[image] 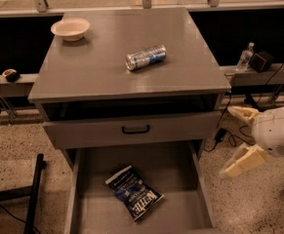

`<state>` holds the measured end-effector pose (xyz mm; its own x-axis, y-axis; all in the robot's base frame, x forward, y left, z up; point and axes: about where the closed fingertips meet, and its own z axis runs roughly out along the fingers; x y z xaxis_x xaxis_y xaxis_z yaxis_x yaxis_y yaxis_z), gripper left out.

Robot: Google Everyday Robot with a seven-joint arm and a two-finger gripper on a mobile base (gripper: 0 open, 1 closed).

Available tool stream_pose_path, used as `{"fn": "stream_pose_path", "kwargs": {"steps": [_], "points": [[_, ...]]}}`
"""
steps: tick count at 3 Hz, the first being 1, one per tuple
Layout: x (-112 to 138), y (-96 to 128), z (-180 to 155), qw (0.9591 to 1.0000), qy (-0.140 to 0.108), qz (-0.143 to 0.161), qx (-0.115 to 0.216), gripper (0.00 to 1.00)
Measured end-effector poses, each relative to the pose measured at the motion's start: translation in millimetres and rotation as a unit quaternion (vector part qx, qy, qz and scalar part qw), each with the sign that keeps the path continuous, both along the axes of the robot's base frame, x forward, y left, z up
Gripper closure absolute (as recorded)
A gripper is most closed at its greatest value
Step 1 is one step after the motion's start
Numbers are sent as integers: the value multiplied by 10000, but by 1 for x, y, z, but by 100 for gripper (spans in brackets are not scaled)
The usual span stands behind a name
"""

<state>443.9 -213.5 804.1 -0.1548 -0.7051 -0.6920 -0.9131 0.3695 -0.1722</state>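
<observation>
My gripper (235, 138) hangs at the right of the grey cabinet (190, 82), level with its drawers, and stands open with nothing between its cream fingers (242, 161). It is nearest the right wall of the pulled-out bottom drawer (200, 179), a little apart from it. A dark blue chip bag (133, 191) lies flat inside that drawer. The drawer above it (131, 129) is closed. On the cabinet top a silver and blue can (145, 57) lies on its side, and a white bowl (71, 29) sits at the back left corner.
A ledge runs behind the cabinet with a water bottle (246, 56) and a black box (262, 61) on the right and a small dark object (10, 74) on the left. Cables (224, 135) trail on the speckled floor. A black stand leg (33, 194) is at lower left.
</observation>
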Motion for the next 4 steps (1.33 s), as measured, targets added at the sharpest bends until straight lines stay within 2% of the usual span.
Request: {"fn": "stream_pose_path", "kwargs": {"steps": [1, 2, 3, 4], "points": [[3, 25, -37, 9985, 7, -37, 549, 0], [0, 76, -92, 9966, -242, 210, 756, 0], [0, 116, -141, 9951, -490, 459, 725, 0], [21, 125, -175, 9931, -539, 660, 807, 0]]}}
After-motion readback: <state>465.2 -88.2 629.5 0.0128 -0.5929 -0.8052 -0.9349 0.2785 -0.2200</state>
